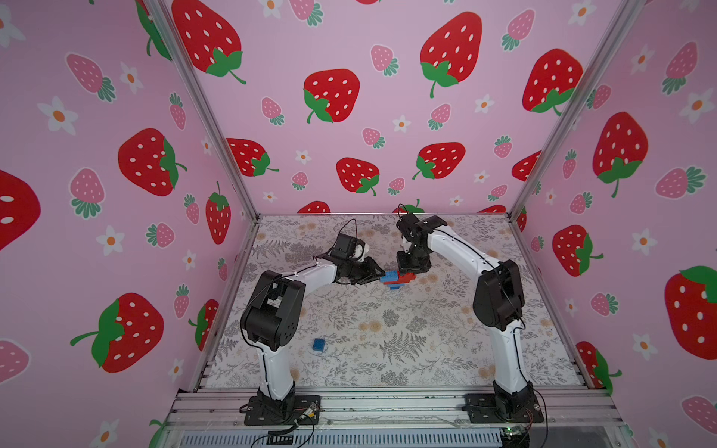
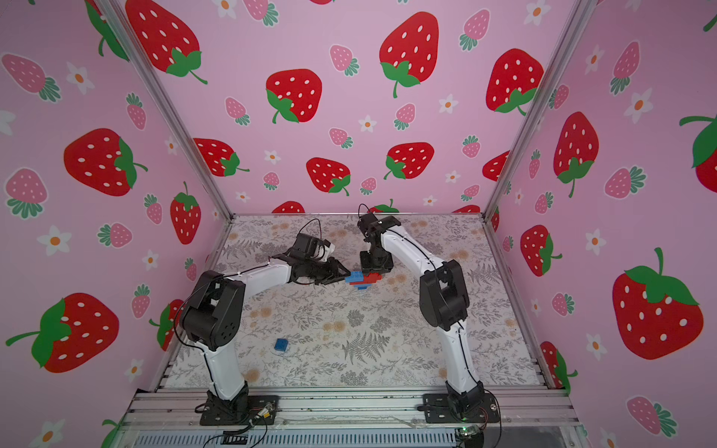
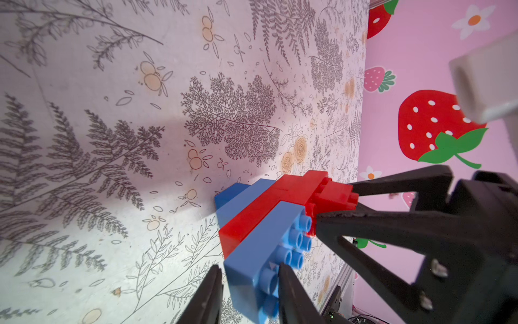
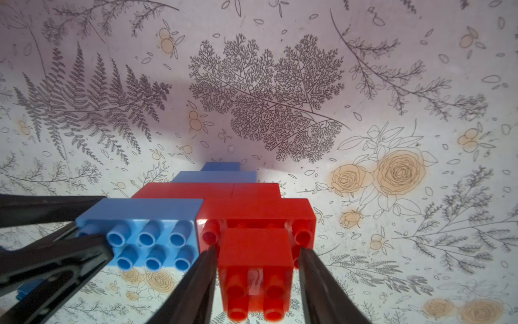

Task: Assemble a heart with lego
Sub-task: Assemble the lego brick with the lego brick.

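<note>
The heart [image 1: 397,279] sat mid-bench [image 1: 388,341], toward the far edge. The left end effector [image 3: 249,268] clamped its blue end; the right end effector [image 4: 258,249] stood with jaws apart astride the red brick [image 4: 255,269]. Judged best: lift straight up, left holding firm

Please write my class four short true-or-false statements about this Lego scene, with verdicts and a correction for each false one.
1. A loose blue brick lies on the table, well apart from the heart. True.
2. The heart is built only of red bricks. False: it joins red and blue bricks.
3. The left tool grips the heart by a long blue brick. True.
4. The right tool is clamped on the small red brick. False: its fingers stand open either side of it.
</note>
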Controlling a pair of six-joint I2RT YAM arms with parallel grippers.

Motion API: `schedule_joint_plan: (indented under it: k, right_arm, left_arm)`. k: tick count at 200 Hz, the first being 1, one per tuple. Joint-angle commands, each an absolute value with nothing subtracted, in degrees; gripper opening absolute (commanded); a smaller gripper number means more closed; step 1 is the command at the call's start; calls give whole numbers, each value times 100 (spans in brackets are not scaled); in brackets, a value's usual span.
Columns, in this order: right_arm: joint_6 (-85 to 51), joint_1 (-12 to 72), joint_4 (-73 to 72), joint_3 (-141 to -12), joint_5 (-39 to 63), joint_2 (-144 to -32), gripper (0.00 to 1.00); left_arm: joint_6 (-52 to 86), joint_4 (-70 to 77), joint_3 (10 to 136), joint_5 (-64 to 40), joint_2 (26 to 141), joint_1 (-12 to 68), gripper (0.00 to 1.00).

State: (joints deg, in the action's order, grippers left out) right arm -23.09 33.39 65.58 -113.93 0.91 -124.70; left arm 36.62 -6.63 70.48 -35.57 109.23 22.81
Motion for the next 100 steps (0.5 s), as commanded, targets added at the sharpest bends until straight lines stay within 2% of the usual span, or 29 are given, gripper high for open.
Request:
schedule_joint_plan:
  k: [1,26,100]
  right_arm:
    - [-2381,3366,6716,-11419,155,-12288,58]
    - [-2486,3360,6526,-11313,308,-11968,63]
    - [-2598,3128,6398,-10749,25,-11398,67]
  left_arm:
    - [3578,-1037,7128,-3367,11105,2289,38]
    - [3577,-1035,7137,-3377,11109,2288,38]
    - [3611,-1037,7181,-3401,11048,2296,38]
